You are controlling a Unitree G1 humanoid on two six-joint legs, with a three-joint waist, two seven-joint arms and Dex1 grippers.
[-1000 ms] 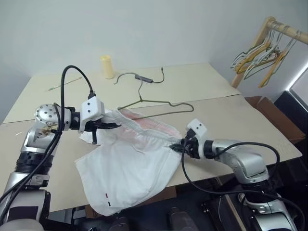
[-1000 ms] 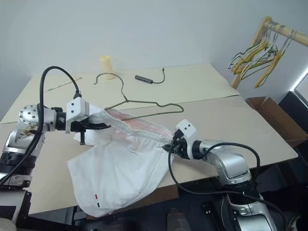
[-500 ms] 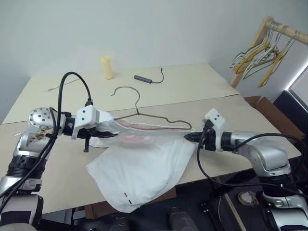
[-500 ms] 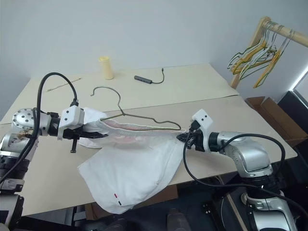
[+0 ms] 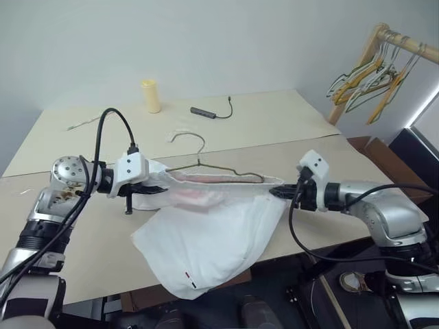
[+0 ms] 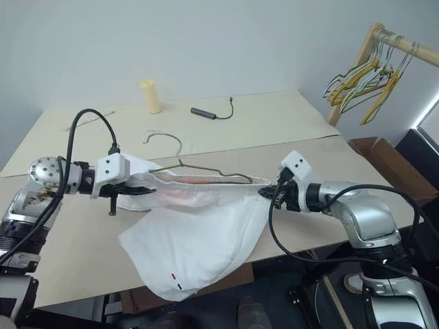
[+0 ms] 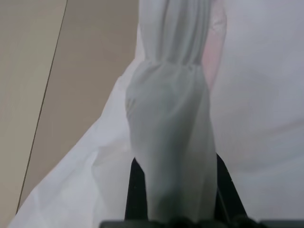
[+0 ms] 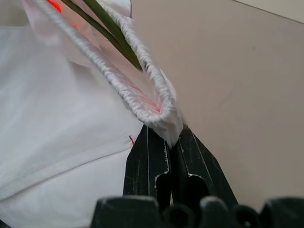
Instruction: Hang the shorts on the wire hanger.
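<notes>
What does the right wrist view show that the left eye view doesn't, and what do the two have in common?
Right wrist view alone: close up, the right gripper has its jaws shut on the end of the gathered waistband, with the wire hanger running inside the waistband loop.

Left eye view alone: the left gripper on the waistband's other end, the hanger's hook, a yellow bottle, a black cable, and a rack of hangers.

Both: the shorts, the wire hanger, the right gripper and the table.
</notes>
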